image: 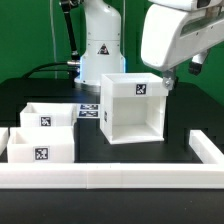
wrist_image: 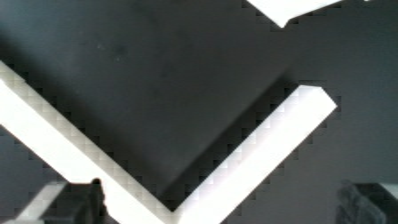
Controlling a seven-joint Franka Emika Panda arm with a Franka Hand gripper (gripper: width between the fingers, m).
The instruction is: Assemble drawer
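The white cube-shaped case point(image: 130, 108) of the drawer stands in the middle of the black table, its open side facing the front and a tag on its front wall. Two smaller white trays point(image: 47, 116) point(image: 40, 148) with tags stand one behind the other at the exterior view's left. My gripper point(image: 168, 82) hangs above the table just beside the case's upper corner on the exterior view's right. In the wrist view my gripper point(wrist_image: 217, 192) is open and empty, its fingers point(wrist_image: 64, 205) wide apart. A white corner point(wrist_image: 294, 9) shows at the edge of the wrist view.
A long low white rail point(image: 110, 178) runs along the table's front and turns back at the exterior view's right point(image: 206, 150); its corner shows in the wrist view point(wrist_image: 107, 150). The marker board point(image: 88, 110) lies between the trays and the case. The robot base point(image: 100, 45) stands behind.
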